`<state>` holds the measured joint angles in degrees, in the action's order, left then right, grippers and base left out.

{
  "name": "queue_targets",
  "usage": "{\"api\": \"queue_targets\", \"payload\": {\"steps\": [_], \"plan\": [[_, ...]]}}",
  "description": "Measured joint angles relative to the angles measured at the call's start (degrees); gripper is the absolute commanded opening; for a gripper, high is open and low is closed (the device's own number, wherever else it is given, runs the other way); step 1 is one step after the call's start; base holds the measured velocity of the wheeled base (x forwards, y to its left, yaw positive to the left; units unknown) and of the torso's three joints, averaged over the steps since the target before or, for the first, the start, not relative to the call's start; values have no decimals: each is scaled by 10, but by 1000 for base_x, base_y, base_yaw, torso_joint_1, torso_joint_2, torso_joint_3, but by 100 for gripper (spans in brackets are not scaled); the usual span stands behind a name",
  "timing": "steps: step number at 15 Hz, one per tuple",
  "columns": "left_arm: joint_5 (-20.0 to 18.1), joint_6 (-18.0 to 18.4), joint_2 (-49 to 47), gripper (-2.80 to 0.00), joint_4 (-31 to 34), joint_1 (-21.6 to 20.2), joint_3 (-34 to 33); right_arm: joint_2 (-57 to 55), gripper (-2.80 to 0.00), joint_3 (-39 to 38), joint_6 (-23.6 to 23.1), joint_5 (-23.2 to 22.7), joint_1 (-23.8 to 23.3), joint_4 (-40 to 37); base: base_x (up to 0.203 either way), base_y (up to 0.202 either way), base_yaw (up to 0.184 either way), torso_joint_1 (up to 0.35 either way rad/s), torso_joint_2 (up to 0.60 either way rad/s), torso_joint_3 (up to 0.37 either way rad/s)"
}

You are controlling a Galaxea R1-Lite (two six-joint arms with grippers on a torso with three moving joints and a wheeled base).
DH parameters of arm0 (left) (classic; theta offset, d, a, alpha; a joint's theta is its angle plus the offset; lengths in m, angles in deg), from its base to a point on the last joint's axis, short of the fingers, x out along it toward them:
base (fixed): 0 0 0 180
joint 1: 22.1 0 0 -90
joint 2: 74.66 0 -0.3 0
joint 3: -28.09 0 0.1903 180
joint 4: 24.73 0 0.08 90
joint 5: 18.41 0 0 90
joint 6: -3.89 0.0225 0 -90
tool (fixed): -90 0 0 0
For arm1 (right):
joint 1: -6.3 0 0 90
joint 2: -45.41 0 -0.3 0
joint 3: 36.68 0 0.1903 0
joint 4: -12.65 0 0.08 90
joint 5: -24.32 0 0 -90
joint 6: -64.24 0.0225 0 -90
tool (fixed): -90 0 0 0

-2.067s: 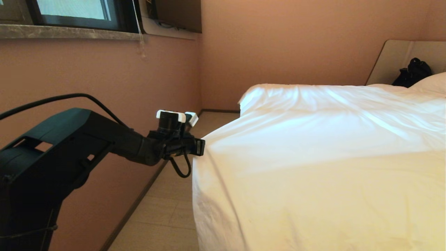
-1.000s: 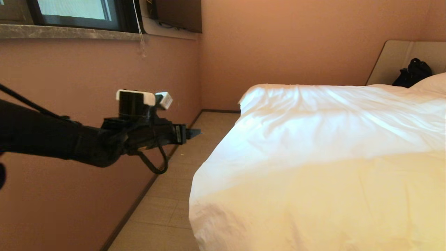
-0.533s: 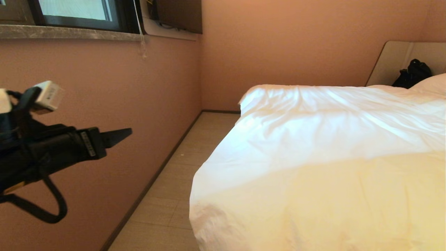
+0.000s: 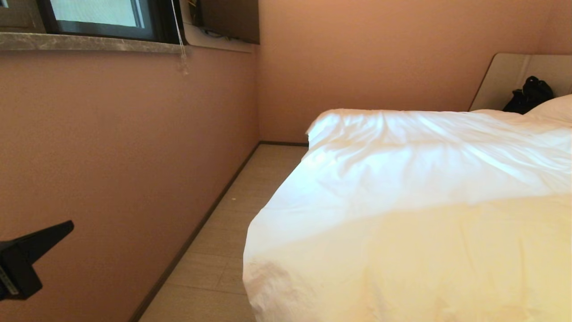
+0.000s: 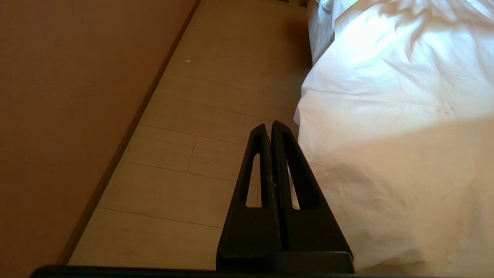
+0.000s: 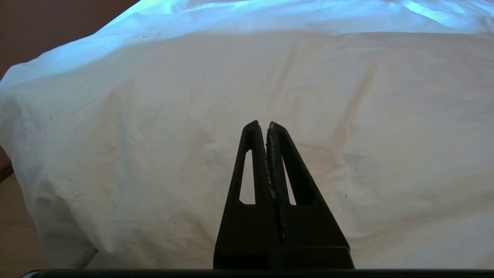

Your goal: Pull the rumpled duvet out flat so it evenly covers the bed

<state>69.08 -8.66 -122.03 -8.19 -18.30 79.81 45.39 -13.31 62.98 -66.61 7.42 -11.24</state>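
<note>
Step in hand: judged a pause after a pull, nothing gripped. Duvet (image 4: 424,214), white and puffy, lies spread over the bed (image 4: 509,76), draping past the near corner towards the floor; light creases remain near the far edge.

Left pincer (image 5: 269,127): clenched on nothing, raised and drawn back from the bed's corner, clear of the cloth, over the floor (image 4: 214,268).

Right pincer (image 6: 264,125): clenched, empty, pointing at the duvet's draped side.

Next move, judged: check the cover for evenness; any further tug calls for opening a pincer and pinching the hem.

Room: pinkish-brown wall (image 4: 111,134), window (image 4: 94,13) with stone sill, pale plank floor, pillow (image 4: 554,107), dark bag (image 4: 529,94) by the headboard.
</note>
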Motion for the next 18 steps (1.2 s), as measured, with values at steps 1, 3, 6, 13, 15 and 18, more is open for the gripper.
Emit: {"api": "queue_targets", "payload": {"steps": [1, 3, 6, 13, 15, 18], "plan": [[1, 0, 19, -280, 0, 0, -14, 0, -280, 0, 0, 0, 0, 0, 0, 0, 0, 0, 0, 0], [4, 2, 52, -280, 1, 0, -34, 0, -280, 0, 0, 0, 0, 0, 0, 0, 0, 0, 0, 0], [-1, 10, 119, -280, 23, 0, -64, 0, -280, 0, 0, 0, 0, 0, 0, 0, 0, 0, 0, 0], [-131, -50, 280, -280, 170, 14, -48, 0, -280, 0, -1, 0, 0, 0, 0, 0, 0, 0, 0, 0], [-132, -56, 299, -280, 200, 41, -35, 0, -280, 0, 0, 0, 0, 0, 0, 0, 0, 0, 0, 0], [-124, -59, 312, -280, 226, 61, -27, 0, -280, 0, 0, 0, 0, 0, 0, 0, 0, 0, 0, 0]]}}
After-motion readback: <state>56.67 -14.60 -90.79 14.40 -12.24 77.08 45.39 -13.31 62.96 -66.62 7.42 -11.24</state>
